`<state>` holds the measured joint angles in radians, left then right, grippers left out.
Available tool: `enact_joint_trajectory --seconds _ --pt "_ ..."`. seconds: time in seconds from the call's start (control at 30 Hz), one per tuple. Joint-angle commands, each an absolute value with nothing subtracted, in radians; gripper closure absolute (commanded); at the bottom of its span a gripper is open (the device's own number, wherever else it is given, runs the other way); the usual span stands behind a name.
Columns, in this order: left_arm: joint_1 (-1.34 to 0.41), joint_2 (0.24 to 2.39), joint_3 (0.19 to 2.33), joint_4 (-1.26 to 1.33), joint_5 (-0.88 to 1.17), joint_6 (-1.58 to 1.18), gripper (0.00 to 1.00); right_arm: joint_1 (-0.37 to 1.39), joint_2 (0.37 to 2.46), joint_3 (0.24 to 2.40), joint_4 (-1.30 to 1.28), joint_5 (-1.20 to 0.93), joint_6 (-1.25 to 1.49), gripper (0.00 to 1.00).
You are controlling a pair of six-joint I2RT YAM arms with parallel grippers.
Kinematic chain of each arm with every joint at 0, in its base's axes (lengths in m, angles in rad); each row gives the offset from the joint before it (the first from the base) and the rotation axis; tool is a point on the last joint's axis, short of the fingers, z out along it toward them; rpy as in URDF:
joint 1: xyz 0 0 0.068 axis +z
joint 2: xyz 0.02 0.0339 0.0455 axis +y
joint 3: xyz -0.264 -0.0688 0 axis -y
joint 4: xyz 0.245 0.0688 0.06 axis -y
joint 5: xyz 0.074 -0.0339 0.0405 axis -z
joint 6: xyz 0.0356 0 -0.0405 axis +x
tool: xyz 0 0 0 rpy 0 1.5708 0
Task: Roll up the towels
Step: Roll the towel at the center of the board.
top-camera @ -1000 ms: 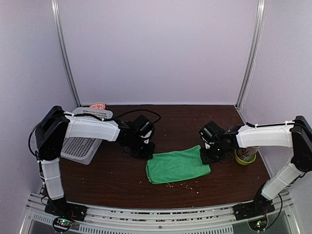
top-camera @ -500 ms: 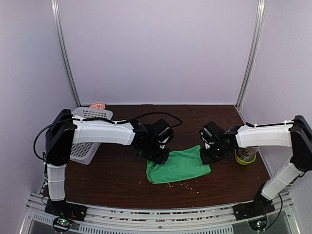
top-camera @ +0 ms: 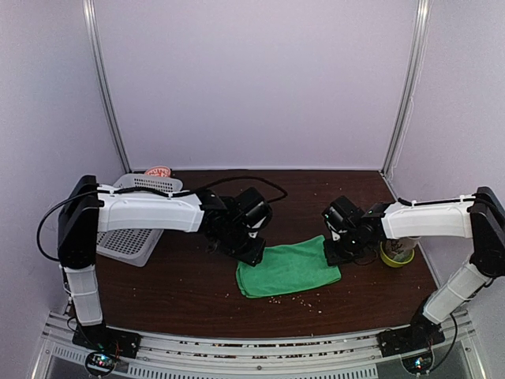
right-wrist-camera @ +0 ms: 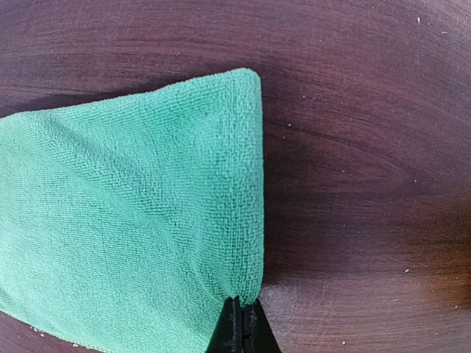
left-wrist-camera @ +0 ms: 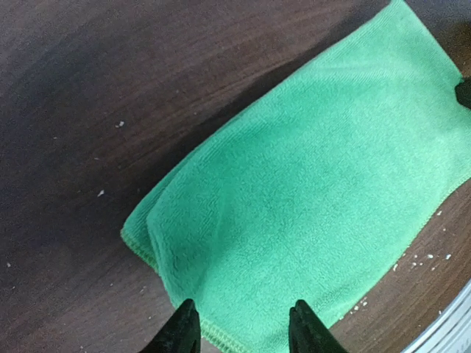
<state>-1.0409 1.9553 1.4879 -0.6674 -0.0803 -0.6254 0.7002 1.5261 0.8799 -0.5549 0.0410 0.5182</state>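
The green towel [top-camera: 288, 269] lies folded flat on the dark wooden table, also seen in the left wrist view [left-wrist-camera: 309, 184] and the right wrist view [right-wrist-camera: 132, 220]. My left gripper [top-camera: 250, 253] hovers at the towel's left end, open, its fingertips [left-wrist-camera: 184, 332] straddling the hemmed edge with nothing held [left-wrist-camera: 243, 332]. My right gripper [top-camera: 339, 253] is shut on the towel's right edge, pinching the fold [right-wrist-camera: 241, 307]. A small pinkish-orange bit [top-camera: 158, 170] shows at the basket's far rim; it is too small to tell whether it is the pinkish-beige towel.
A white perforated basket [top-camera: 126, 233] stands at the left under my left arm. A yellow-green bowl [top-camera: 397, 253] sits just right of my right gripper. Crumbs [top-camera: 293, 298] lie scattered by the towel's near edge. A metal rail [top-camera: 252, 347] runs along the front.
My left gripper swung right to the towel's left end, then drew back slightly left. The right arm and the towel have not visibly moved.
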Motion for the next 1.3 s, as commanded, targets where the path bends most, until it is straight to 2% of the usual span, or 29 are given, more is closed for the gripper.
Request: enact_joint_trajectory --seconds 0.0,0.2,0.3,0.37,0.73,1.27 --pt "-1.009 1.845 1.423 -0.665 -0.132 -0.627 0.60 0.693 1.538 0.888 -0.543 0.046 0.504 1.00" --pt "-0.967 1.835 1.337 -0.619 -0.124 -0.646 0.76 0.692 1.542 0.885 -0.541 0.045 0.504 1.00" --pt "-0.951 1.871 1.322 -0.614 -0.133 -0.646 0.93 0.692 1.540 0.887 -0.543 0.044 0.505 1.00" --pt "-0.944 1.894 1.322 -0.613 -0.135 -0.644 1.00 0.691 1.539 0.888 -0.544 0.046 0.502 1.00" --pt "-0.943 1.970 1.377 -0.578 -0.087 -0.617 1.00 0.688 1.539 0.888 -0.547 0.044 0.499 1.00" --pt "-1.001 1.948 1.395 -0.502 -0.010 -0.586 0.92 0.686 1.543 0.882 -0.537 0.038 0.499 1.00"
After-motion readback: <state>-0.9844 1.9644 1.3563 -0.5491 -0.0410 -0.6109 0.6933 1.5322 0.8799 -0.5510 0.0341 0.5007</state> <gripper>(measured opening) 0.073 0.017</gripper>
